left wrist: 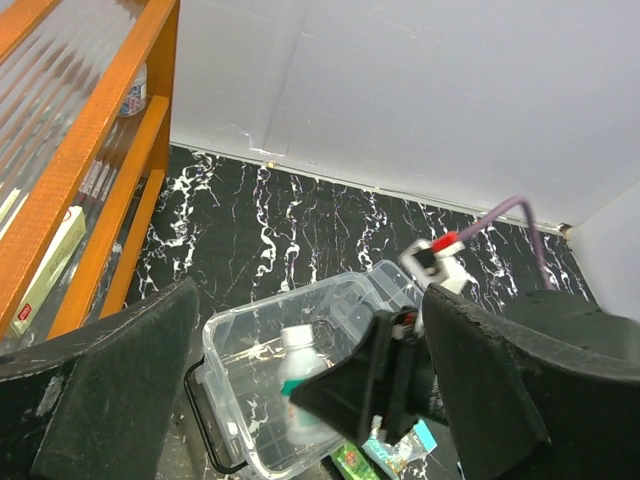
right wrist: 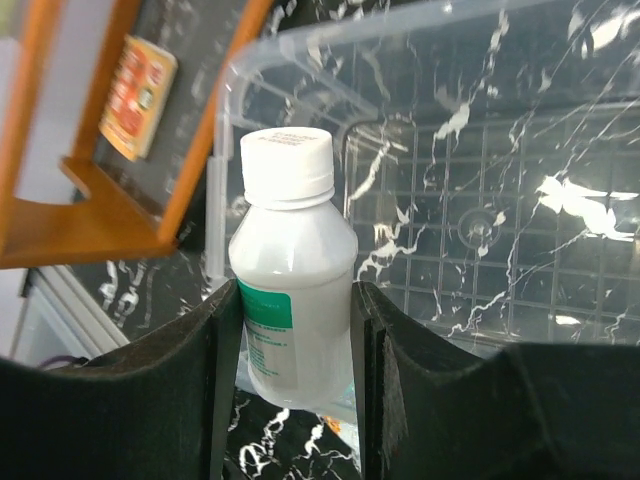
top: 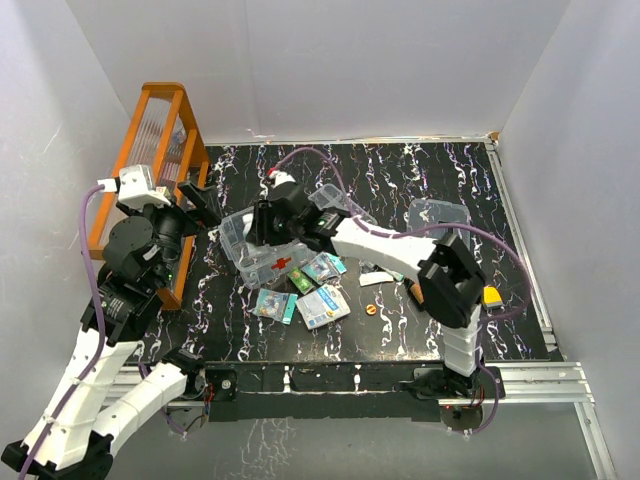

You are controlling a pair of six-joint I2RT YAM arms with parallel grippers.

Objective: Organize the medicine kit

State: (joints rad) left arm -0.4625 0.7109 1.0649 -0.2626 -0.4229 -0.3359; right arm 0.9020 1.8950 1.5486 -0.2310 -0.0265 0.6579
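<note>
Right gripper (right wrist: 295, 300) is clamped on a white bottle (right wrist: 290, 240) at the clear box (right wrist: 400, 28); left gripper (left wrist: 310, 295) is spread, empty, near the orange rack (top: 140, 150), above the marbled table (top: 450, 180).

The left arm (top: 85, 375) and right arm (top: 385, 238) share white shells far back from the claw and rounded black housings close behind it, each trailing a purple cable (left wrist: 500, 210). On the left gripper (top: 203, 203) the fingers (left wrist: 120, 390) are broad matte-black wedges, scuffed grey at the edges. On the right gripper (right wrist: 297, 300) the fingers (right wrist: 225, 390) are the same black, with a red-tagged white plug (left wrist: 437, 258) just behind them.
</note>
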